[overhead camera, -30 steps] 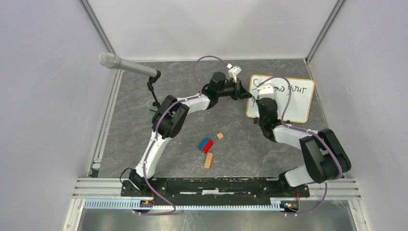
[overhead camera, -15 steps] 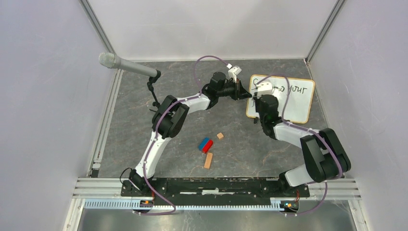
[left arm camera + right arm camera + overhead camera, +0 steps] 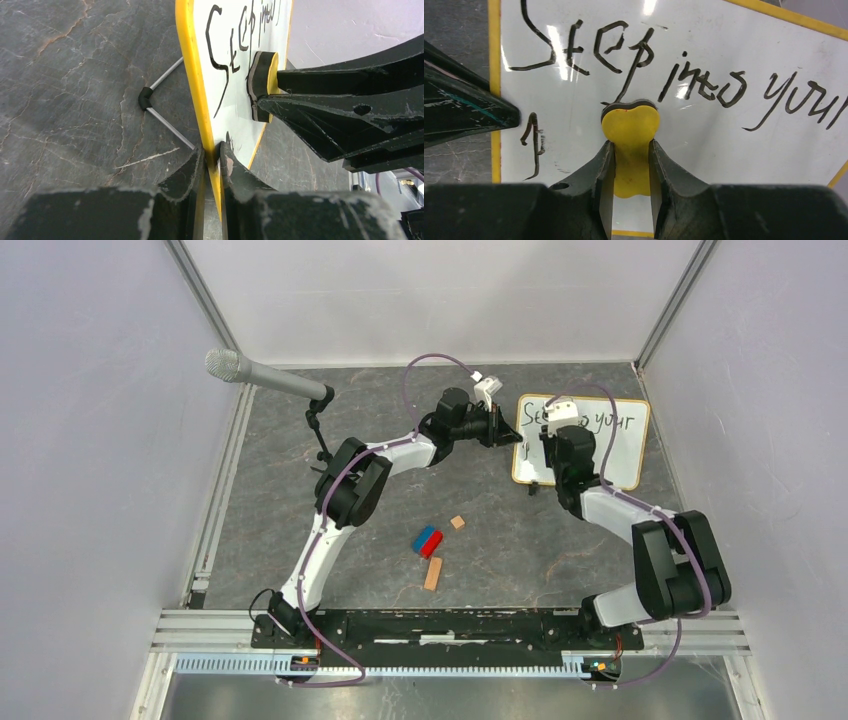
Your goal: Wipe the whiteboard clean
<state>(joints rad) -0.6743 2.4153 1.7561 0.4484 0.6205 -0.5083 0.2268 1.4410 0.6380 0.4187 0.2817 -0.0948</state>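
Observation:
The whiteboard (image 3: 600, 445) has a yellow frame and black handwriting, and it stands tilted on a wire stand (image 3: 150, 100) at the back right. My left gripper (image 3: 508, 430) is shut on its left edge; in the left wrist view the jaws (image 3: 212, 150) pinch the yellow frame (image 3: 190, 60). My right gripper (image 3: 630, 150) is shut on a yellow eraser (image 3: 630, 125) with a black felt face. The felt presses on the whiteboard (image 3: 724, 135) just under the first written word. The eraser (image 3: 262, 85) also shows side-on against the board. In the top view the right gripper (image 3: 556, 432) sits over the board's upper left.
A microphone (image 3: 265, 377) on a small stand is at the back left. A blue-and-red block (image 3: 428, 540), a small tan cube (image 3: 457, 522) and a tan wooden stick (image 3: 433, 573) lie mid-table. Walls close in on three sides.
My right gripper has slid the eraser up the board from its lower left toward the top line of writing. The left gripper has kept its hold on the edge.

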